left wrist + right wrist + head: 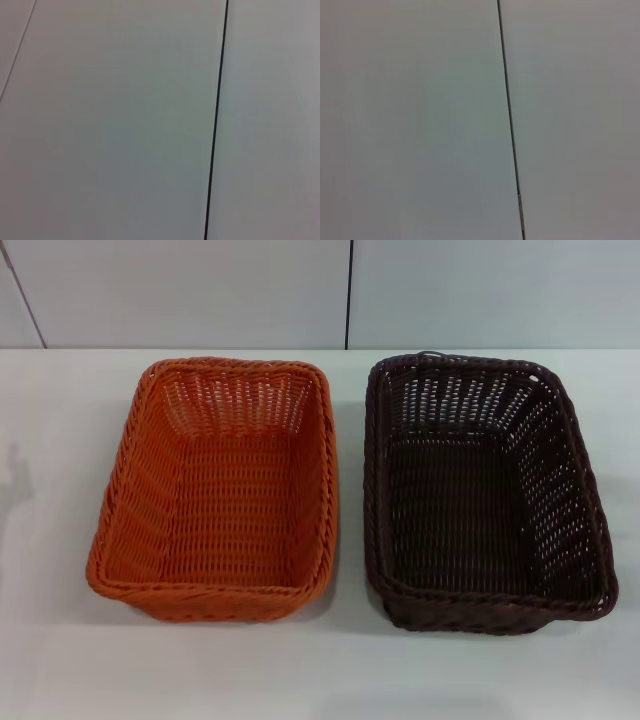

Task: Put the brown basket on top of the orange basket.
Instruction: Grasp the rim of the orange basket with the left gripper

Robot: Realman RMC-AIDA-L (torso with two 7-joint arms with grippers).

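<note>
The orange basket [120, 530] stands on the white table at the left of the head view, empty, long side running away from me. The brown basket [585, 510] stands right beside it on the right, also empty, with a narrow gap between the two. Neither gripper shows in the head view. Both wrist views show only a plain pale wall with a dark seam, no baskets and no fingers.
The white table [60, 420] stretches around both baskets, with bare surface at the left, the right and the front. A pale wall with a dark vertical seam [348, 300] rises behind the table's far edge.
</note>
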